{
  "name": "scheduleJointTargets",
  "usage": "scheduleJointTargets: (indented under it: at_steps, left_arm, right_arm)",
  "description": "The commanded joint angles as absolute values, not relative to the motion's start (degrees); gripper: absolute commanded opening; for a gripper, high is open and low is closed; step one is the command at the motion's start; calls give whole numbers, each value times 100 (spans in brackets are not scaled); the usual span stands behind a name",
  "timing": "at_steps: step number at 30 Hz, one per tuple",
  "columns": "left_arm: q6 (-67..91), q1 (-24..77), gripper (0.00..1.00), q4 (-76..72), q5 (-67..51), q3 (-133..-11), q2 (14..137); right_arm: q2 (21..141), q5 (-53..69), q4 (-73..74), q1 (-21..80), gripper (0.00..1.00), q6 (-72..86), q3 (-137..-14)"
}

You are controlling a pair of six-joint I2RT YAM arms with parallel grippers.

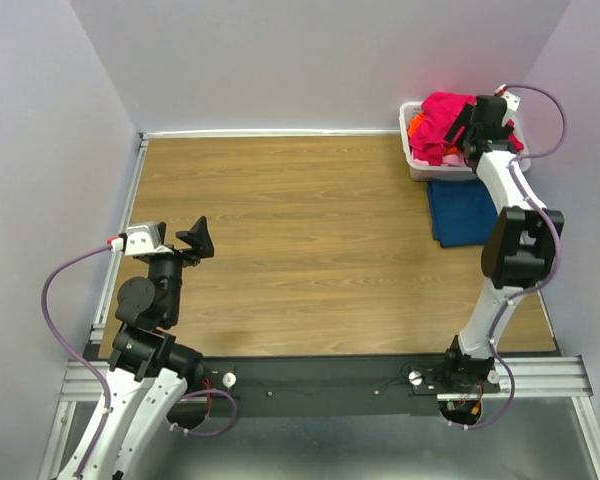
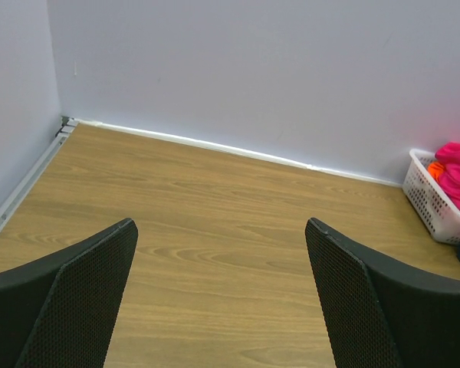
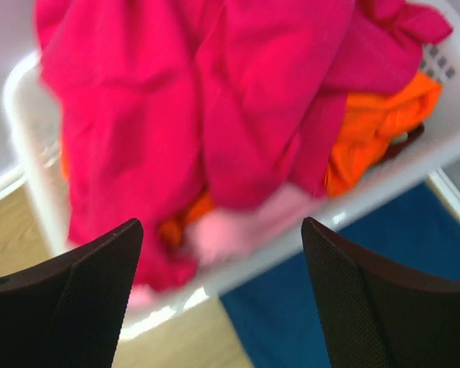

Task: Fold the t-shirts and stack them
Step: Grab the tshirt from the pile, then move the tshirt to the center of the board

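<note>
A bright magenta-pink t-shirt (image 1: pixel 442 118) lies heaped on top in the white basket (image 1: pixel 416 163) at the far right. In the right wrist view the magenta shirt (image 3: pixel 215 100) covers an orange shirt (image 3: pixel 376 126) and a pale pink one (image 3: pixel 249 226). A folded dark blue t-shirt (image 1: pixel 462 210) lies flat on the table just in front of the basket, also seen in the right wrist view (image 3: pixel 345 299). My right gripper (image 3: pixel 222 253) is open and empty, hovering over the basket's near rim. My left gripper (image 1: pixel 198 240) is open and empty above the left part of the table.
The wooden table (image 1: pixel 300 250) is walled by pale panels at the back and sides. The basket also shows at the far right of the left wrist view (image 2: pixel 437 203). A metal rail (image 1: pixel 130 210) runs along the table's left edge.
</note>
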State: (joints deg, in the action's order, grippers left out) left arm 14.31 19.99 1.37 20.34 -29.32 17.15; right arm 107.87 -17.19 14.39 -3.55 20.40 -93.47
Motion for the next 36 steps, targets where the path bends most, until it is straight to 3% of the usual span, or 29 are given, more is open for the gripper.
scheduleJointTargets:
  at_steps: [1,3,6,7,9,10,12,16,25,33,34,36]
  left_arm:
    - [1266,2013,98,26,2013,-2848,1801]
    - [1231,2004,98,26,2083,-2848,1933]
    - [1230,2013,98,35,2127,-2856,2091]
    - [1239,2004,98,35,2136,-2856,2127]
    - [1239,1995,98,26,2136,-2865,2206]
    - [1239,1986,98,35,2136,-2874,2232]
    - [1239,1969,98,26,2127,-2874,2241]
    - [1230,1942,98,26,2092,-2865,2180]
    - [1195,1951,98,26,2039,-2856,1846]
    - [1213,1951,98,35,2048,-2856,1582]
    - [1222,1951,98,53,2039,-2856,1573]
    - [1222,1951,98,44,2048,-2856,1582]
  right_arm:
    - [11705,-1636,1293,-615,87,1855,-10351]
    - [12101,-1486,1275,-668,85,1689,-10712]
    - [12699,-1092,1231,-668,74,1442,-11406]
    - [12805,-951,1230,-668,62,1398,-11530]
    - [12885,-687,1230,-668,49,1345,-11759]
    - [12841,-546,1230,-659,34,1336,-11768]
    - [12527,-527,1230,-659,15,1301,-11655]
    - [11728,-825,1222,-589,3,916,-11374]
    - [9828,-213,1423,508,1,-280,-11268]
    - [8956,1502,1425,2494,1,631,-10646]
    - [8965,1503,1380,2748,2,729,-10496]
    - [9157,1556,1362,3399,24,949,-10144]
